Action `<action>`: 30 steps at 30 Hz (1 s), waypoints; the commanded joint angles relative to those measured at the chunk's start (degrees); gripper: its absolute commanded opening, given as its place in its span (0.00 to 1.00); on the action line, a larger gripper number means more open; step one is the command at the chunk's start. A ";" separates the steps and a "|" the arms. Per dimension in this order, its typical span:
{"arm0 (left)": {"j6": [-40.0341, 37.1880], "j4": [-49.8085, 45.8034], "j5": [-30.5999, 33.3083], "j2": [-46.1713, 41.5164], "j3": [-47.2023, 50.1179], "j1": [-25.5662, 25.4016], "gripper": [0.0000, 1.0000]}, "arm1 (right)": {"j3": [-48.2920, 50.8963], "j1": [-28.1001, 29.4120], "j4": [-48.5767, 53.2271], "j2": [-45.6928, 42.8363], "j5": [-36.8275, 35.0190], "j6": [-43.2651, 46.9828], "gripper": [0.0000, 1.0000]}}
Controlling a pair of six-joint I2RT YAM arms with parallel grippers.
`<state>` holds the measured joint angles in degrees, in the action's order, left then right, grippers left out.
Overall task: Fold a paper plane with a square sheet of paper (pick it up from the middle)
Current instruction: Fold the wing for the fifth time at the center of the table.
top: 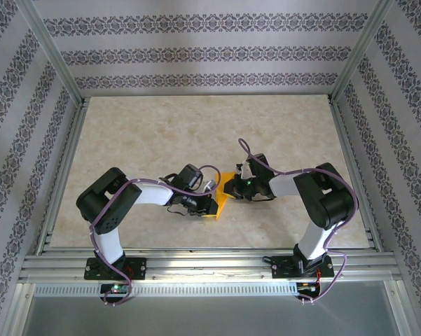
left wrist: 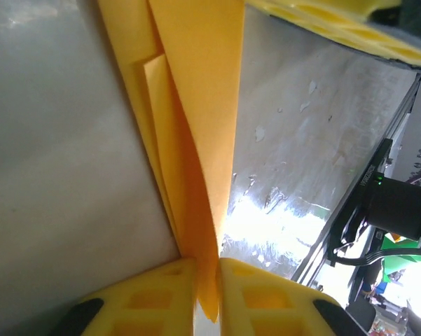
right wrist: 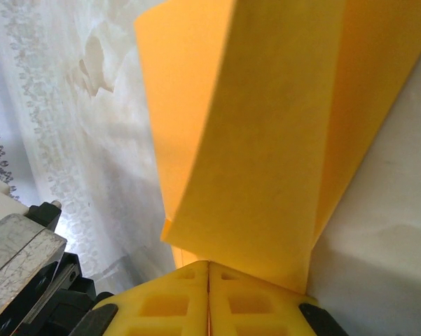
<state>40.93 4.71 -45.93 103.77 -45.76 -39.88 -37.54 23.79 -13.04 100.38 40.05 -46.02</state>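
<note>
The orange paper [top: 223, 198] is folded into a narrow layered wedge and lies on the table between both arms. My left gripper [top: 211, 208] is shut on its lower tip; in the left wrist view the paper [left wrist: 196, 105] runs up from between the closed yellow fingers [left wrist: 154, 294] of the left gripper [left wrist: 206, 269]. My right gripper [top: 232, 186] is at the paper's right edge, about midway along. In the right wrist view its fingers [right wrist: 168, 301] meet with no gap at the right gripper [right wrist: 209, 269], and the paper [right wrist: 266, 140] fans upward from them. A right finger [left wrist: 336, 21] shows beyond the paper.
The beige table [top: 161, 140] spreads wide behind the arms. An aluminium rail [top: 196, 262] runs along the near edge, and patterned walls [top: 196, 49] enclose the back and sides. A grey metal part of the left arm [right wrist: 17, 255] sits close beside the right fingers.
</note>
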 commanded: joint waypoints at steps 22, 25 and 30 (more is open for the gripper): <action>-0.04 -4.18 6.25 -11.22 2.77 -1.17 0.22 | 0.53 0.65 4.86 2.28 -6.37 2.07 0.08; 0.85 -3.90 9.08 -13.73 2.81 -1.08 0.22 | 0.45 0.65 5.06 2.13 -6.43 2.07 0.08; 2.24 -0.06 6.31 -12.48 0.02 -1.08 0.12 | 0.36 0.66 5.09 2.23 -6.31 1.99 0.08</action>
<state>42.15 2.59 -38.94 90.39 -43.79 -40.45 -37.78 23.88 -12.45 100.38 39.86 -45.82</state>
